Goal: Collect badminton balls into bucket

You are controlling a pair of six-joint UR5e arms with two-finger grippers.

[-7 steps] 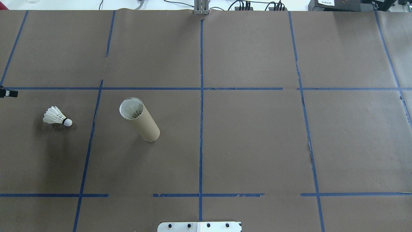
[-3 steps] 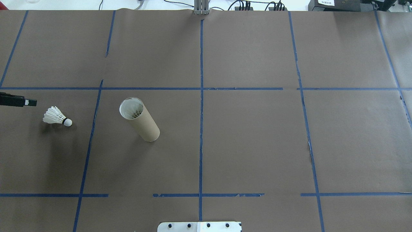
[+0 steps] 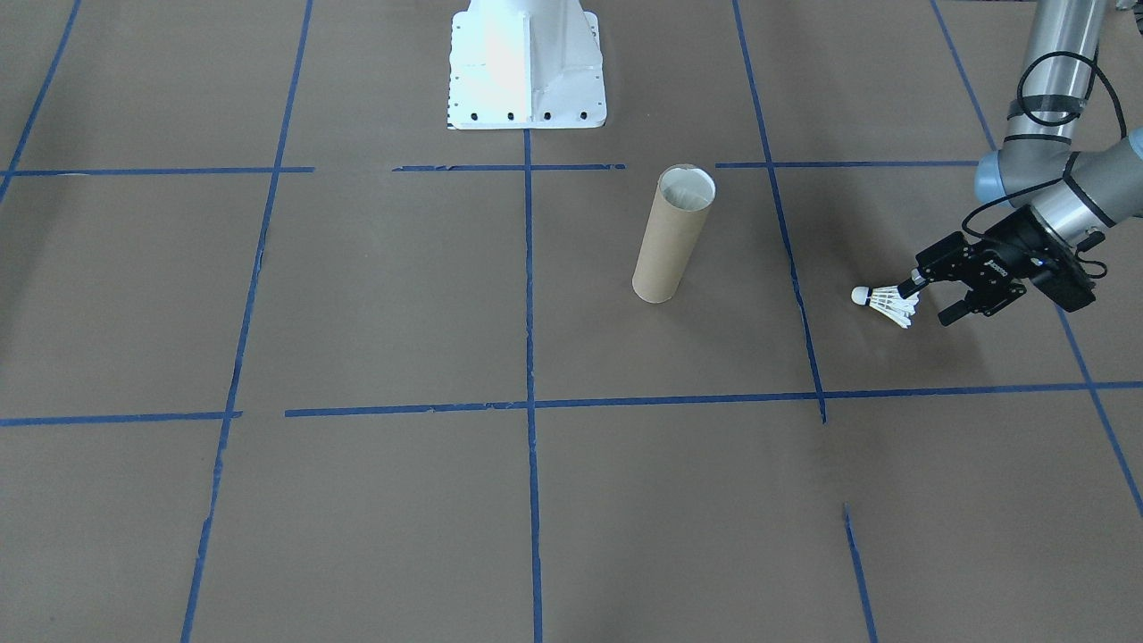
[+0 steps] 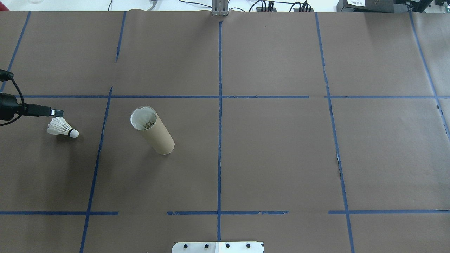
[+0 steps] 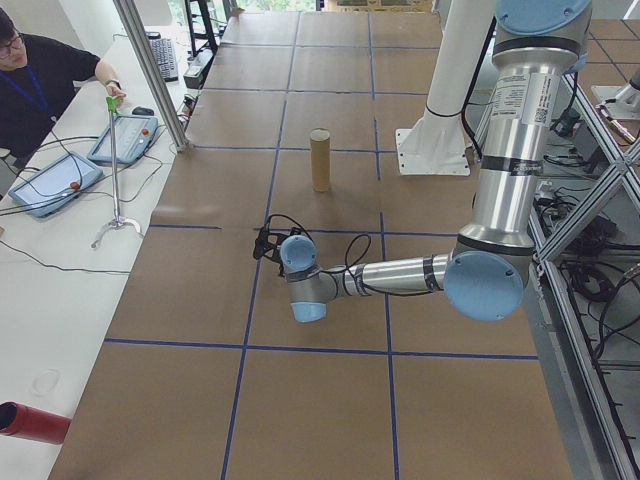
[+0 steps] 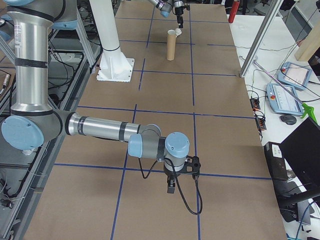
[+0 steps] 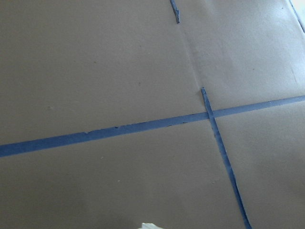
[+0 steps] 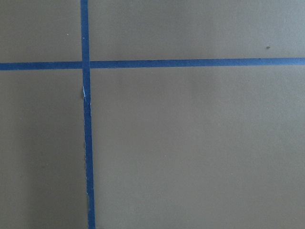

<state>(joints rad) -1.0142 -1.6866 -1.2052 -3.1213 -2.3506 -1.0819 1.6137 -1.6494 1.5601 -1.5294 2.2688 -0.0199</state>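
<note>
one shuttlecock [image 4: 62,127] lies by one upright tube [image 4: 152,130]; left hand [image 3: 929,300] spread wide, empty.

left gripper [image 3: 930,300] low, fingers [image 3: 949,313] spread

Shuttlecock [image 4: 62,127] lies left of upright tube [image 4: 153,130], left hand [image 3: 931,299] beside it.

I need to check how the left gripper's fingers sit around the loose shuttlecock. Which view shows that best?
The exterior front-facing view: the left gripper is open, its fingers either side of the shuttlecock's feathers. The overhead exterior view shows only one finger beside it. The exterior right view shows both far away and tiny; the left wrist-mounted view catches a white sliver.
</note>
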